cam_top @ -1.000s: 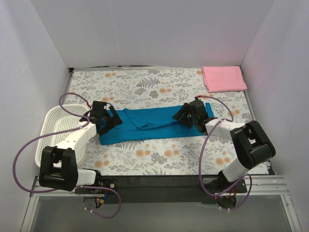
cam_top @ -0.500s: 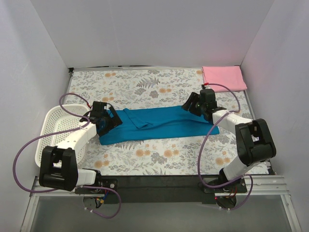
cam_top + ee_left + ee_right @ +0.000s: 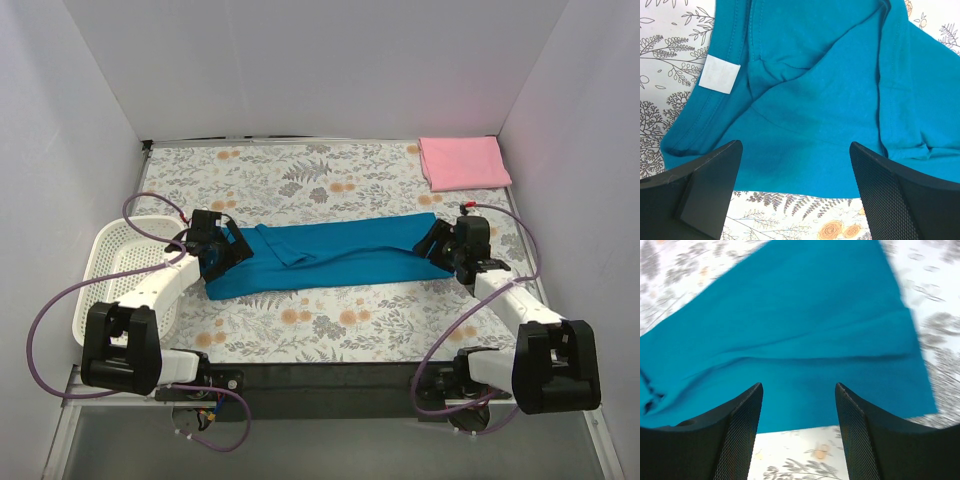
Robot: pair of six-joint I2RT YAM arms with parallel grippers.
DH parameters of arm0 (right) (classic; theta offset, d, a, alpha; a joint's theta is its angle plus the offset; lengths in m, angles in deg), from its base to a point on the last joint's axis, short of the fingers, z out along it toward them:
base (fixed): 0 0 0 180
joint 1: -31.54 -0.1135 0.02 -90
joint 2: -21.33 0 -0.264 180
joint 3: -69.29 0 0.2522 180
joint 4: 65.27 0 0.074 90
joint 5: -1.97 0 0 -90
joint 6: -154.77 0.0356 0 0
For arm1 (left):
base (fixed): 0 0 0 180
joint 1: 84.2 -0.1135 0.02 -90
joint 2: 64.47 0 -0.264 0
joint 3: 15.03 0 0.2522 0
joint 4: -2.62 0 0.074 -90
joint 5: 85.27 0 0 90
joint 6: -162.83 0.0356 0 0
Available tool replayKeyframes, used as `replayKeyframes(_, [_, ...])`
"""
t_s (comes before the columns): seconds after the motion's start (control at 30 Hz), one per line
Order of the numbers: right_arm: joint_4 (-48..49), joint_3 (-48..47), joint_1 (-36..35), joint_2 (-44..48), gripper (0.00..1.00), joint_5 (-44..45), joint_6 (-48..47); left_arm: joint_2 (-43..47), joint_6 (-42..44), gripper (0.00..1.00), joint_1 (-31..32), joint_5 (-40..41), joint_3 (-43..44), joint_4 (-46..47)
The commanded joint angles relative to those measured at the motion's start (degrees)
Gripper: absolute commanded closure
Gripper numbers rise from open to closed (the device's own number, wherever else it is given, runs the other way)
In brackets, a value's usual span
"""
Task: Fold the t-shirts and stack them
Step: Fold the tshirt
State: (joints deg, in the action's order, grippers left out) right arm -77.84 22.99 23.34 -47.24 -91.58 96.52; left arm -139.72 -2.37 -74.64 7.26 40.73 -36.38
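Observation:
The teal-blue t-shirt (image 3: 330,258) lies folded into a long band across the middle of the table. Its white neck label (image 3: 719,74) shows in the left wrist view. The light pink t-shirt (image 3: 463,162) lies folded at the back right. My left gripper (image 3: 226,254) is open and empty over the band's left end (image 3: 805,110). My right gripper (image 3: 438,243) is open and empty over the band's right end (image 3: 790,340), at its edge.
A white lattice basket (image 3: 128,262) stands at the left edge beside the left arm. The table has a floral cloth (image 3: 330,325). White walls close in the left, back and right sides.
My right arm has swung out to the right, its gripper going from the band's upper right corner to its right end. The shirt's right end now lies flat. The left arm has not moved.

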Motion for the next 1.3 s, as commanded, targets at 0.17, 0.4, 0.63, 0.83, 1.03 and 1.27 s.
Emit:
replayKeyframes(0.17, [1.5,2.3,7.4,-0.7,0.33,0.9,1.7,0.1,0.6,0.12,0.2,0.6,-0.3,0.2])
replayKeyframes(0.4, [6.1,1.9,10.0,-6.4,0.34,-0.1,2.3,-0.2,0.7,0.12,0.2,1.0,-0.3,0.0])
replayKeyframes(0.63, [7.1,-3.0,11.1,-11.1,0.34,-2.0,2.0,-1.0,0.8,0.12,0.3,1.1,0.0,0.0])
replayKeyframes(0.83, [7.1,-8.3,11.5,-15.5,0.35,-3.5,1.7,-1.6,0.8,0.12,0.2,1.3,0.2,-0.3])
replayKeyframes(1.03, [7.1,-13.8,12.1,-21.6,0.36,-5.6,0.8,-1.7,0.8,0.12,0.2,1.4,0.2,-0.3])
replayKeyframes(1.27, [5.3,-16.4,10.5,-19.6,0.43,-14.7,-5.5,-0.9,0.4,0.13,0.3,1.2,0.4,-0.3])
